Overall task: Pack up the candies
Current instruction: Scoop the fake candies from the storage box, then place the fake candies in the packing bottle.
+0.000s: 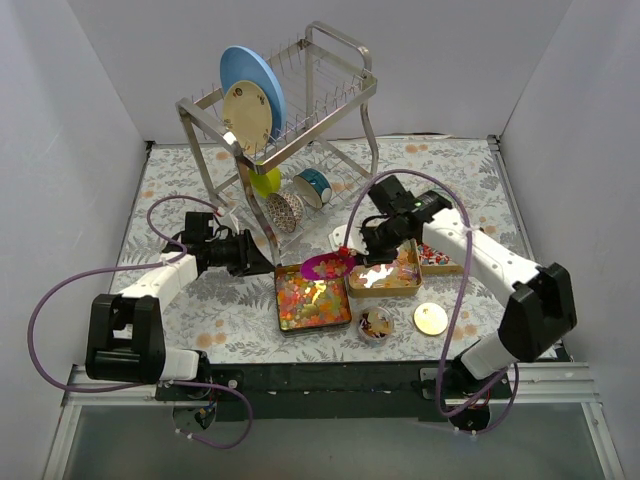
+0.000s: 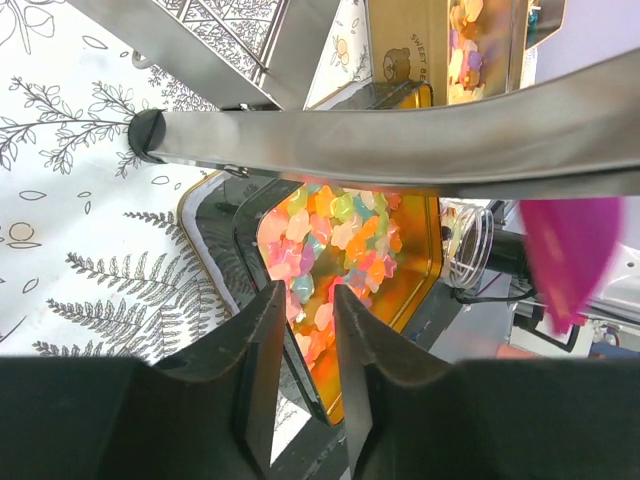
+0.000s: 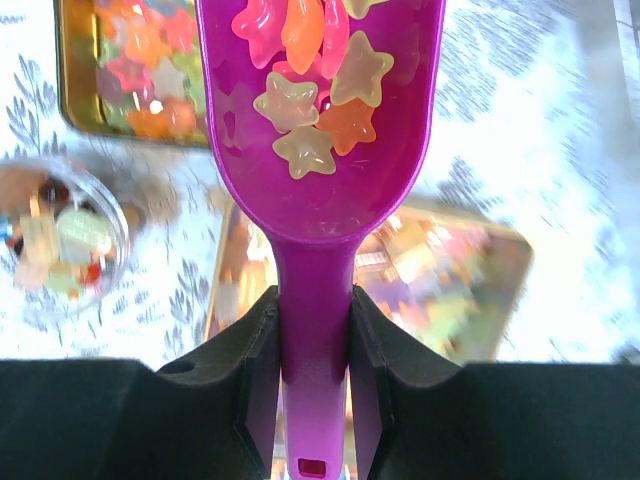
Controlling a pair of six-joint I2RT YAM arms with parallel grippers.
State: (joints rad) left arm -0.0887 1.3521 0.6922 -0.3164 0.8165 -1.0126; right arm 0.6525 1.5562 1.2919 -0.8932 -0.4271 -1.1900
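Note:
Star-shaped gummy candies (image 1: 312,300) in mixed colours fill a gold tin (image 1: 281,302) at the front middle. My right gripper (image 1: 362,256) is shut on the handle of a purple scoop (image 1: 322,266), held above the gap between that tin and a second gold tin (image 1: 385,278). The scoop (image 3: 320,190) carries several gummies (image 3: 315,110); my right gripper (image 3: 313,300) clamps its handle. My left gripper (image 1: 262,262) sits at the first tin's left side. Its jaws (image 2: 307,300) stand slightly apart, with the tin's rim (image 2: 300,375) and candies (image 2: 335,235) beyond.
A metal dish rack (image 1: 290,110) with plates stands at the back; its bar (image 2: 400,140) crosses just above my left gripper. A small clear jar (image 1: 376,323) and a round gold lid (image 1: 431,318) lie in front. A third tin (image 1: 438,258) holds wrapped pieces.

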